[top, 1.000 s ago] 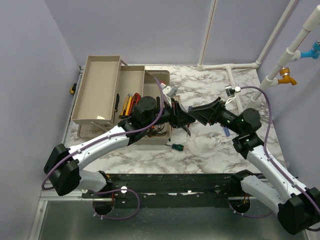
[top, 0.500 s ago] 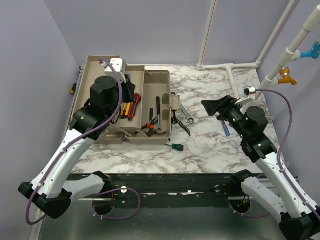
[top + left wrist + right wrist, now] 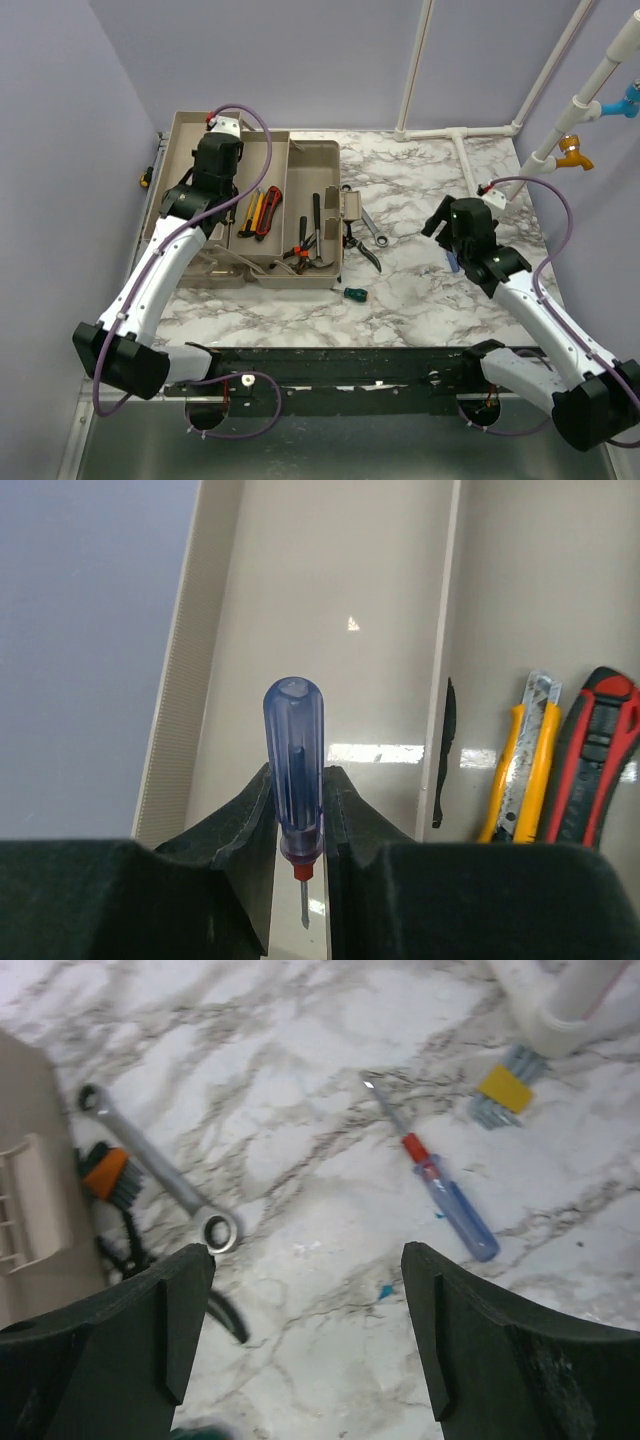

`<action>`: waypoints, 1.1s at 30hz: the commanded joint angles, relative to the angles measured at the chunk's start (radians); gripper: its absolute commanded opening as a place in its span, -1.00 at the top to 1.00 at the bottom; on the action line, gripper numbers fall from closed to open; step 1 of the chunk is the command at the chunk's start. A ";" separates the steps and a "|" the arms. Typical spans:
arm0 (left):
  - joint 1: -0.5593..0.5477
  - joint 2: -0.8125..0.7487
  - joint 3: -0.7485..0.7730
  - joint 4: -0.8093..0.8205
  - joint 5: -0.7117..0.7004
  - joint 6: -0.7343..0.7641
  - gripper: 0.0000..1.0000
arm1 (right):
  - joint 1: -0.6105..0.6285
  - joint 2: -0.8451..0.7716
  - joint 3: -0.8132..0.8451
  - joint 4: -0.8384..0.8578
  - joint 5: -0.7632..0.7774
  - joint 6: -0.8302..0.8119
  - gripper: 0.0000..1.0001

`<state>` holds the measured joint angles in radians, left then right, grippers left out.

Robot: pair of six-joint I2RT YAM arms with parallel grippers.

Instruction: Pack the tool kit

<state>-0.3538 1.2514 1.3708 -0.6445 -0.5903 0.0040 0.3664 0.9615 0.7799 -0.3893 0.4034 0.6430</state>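
Note:
The beige toolbox [image 3: 325, 155] lies open at the left of the table, with cutters and pliers in its trays. My left gripper [image 3: 207, 198] hangs over the box's left tray [image 3: 330, 630] and is shut on a blue-handled screwdriver [image 3: 293, 760], handle pointing away and tip toward the wrist. My right gripper [image 3: 440, 222] is open and empty above the marble top [image 3: 305, 1330]. Below it lie a wrench [image 3: 160, 1175] and a second blue screwdriver [image 3: 450, 1205], also seen from above [image 3: 452, 262].
A yellow knife [image 3: 525, 770] and a red cutter [image 3: 595, 750] lie in the tray to the right of my left gripper. Black-and-orange cutters [image 3: 110, 1175], a green-handled screwdriver [image 3: 353, 293] and a hex key set [image 3: 505, 1088] lie on the table. White pipes stand at the back right.
Both grippers were together by the box's right edge. The left arm has swung to the box's far left, and the right arm has drawn back to the right.

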 commanded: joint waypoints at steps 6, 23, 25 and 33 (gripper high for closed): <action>0.027 0.089 0.047 -0.066 -0.060 0.003 -0.62 | 0.000 0.214 0.051 -0.211 0.224 0.108 -0.67; -0.182 -0.300 -0.165 0.108 0.492 -0.398 -0.97 | -0.081 0.417 0.012 0.050 0.098 -0.126 -0.67; -0.197 -0.331 -0.206 0.130 0.565 -0.405 -0.97 | -0.122 0.458 0.021 0.075 0.048 -0.140 -0.67; -0.203 -0.455 -0.313 0.119 0.674 -0.401 -0.97 | -0.237 0.591 0.041 0.109 -0.111 -0.191 -0.63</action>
<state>-0.5549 0.8764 1.0901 -0.5568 -0.0185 -0.3775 0.1528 1.5009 0.7883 -0.3092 0.3702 0.4889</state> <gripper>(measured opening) 0.984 0.831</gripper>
